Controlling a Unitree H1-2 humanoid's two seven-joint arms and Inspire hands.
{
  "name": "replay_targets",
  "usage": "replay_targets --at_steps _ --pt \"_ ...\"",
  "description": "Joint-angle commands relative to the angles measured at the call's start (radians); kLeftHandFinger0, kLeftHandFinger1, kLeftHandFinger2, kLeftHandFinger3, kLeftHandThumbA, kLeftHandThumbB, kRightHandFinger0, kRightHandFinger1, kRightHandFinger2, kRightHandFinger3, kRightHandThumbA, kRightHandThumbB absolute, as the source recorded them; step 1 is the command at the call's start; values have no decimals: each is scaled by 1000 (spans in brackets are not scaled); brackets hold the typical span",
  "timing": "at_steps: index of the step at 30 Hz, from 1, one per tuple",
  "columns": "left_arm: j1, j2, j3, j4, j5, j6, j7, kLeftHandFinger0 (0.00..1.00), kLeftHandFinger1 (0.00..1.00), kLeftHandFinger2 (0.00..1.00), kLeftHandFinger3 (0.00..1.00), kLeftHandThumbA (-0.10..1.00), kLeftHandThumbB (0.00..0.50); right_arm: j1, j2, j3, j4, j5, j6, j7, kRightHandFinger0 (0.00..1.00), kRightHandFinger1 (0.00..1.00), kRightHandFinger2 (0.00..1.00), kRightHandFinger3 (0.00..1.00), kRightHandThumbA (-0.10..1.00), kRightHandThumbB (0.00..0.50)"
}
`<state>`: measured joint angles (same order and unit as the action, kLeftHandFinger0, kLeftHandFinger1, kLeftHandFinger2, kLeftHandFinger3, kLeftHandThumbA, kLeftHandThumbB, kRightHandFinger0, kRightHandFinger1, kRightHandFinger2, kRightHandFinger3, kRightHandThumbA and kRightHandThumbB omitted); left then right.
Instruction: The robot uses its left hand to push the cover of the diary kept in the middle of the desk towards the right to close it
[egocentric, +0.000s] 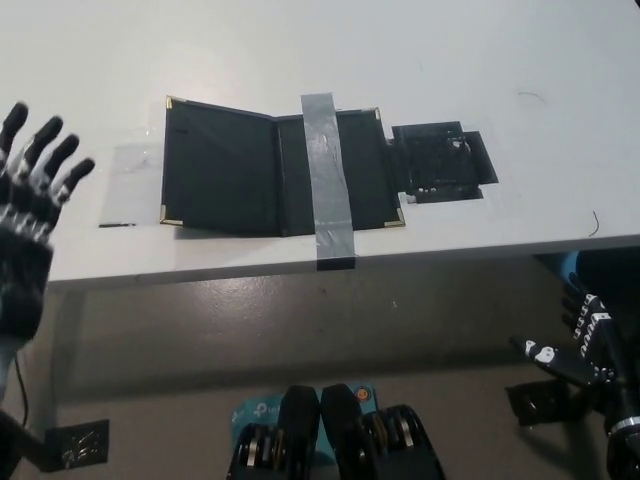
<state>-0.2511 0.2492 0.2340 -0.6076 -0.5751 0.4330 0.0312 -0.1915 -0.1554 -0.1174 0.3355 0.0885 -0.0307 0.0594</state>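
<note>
A black diary (270, 172) with gold corners lies open in the middle of the white desk (400, 60). Its left cover (215, 170) sits slightly raised, and a strip of grey tape (327, 175) runs over its right half down to the desk's front edge. My left hand (30, 215) hovers open at the desk's left front edge, fingers spread, well left of the cover and not touching it. My right hand (585, 345) hangs open below the desk at the lower right.
A patch of black tape (442, 160) lies on the desk just right of the diary. A clear tape patch (130, 185) sits left of the cover. The desk's front edge (300, 268) runs across the picture; floor lies below it.
</note>
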Motion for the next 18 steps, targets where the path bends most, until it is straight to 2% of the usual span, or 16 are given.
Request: replay_targets --at_steps 1,4,8,13,18 --pt "-94 -8 -4 82 -53 37 93 1000 1000 1000 1000 1000 41 -13 -17 5 -20 -6 -29 9 1000 1000 1000 1000 1000 500" --pt "-188 -63 20 253 -65 37 155 1000 1000 1000 1000 1000 8 -4 -13 6 -18 -4 -35 9 1000 1000 1000 1000 1000 500" --pt "-256 -128 80 484 -44 11 146 1000 1000 1000 1000 1000 41 3 -14 8 -19 0 -34 15 1000 1000 1000 1000 1000 500" --pt "-292 -156 109 625 4 -30 152 1000 1000 1000 1000 1000 27 1 -16 9 -18 -5 -36 13 1000 1000 1000 1000 1000 496" --pt "-330 -193 161 726 -10 -48 176 1000 1000 1000 1000 1000 19 -3 -18 12 -11 -11 -43 11 1000 1000 1000 1000 1000 500"
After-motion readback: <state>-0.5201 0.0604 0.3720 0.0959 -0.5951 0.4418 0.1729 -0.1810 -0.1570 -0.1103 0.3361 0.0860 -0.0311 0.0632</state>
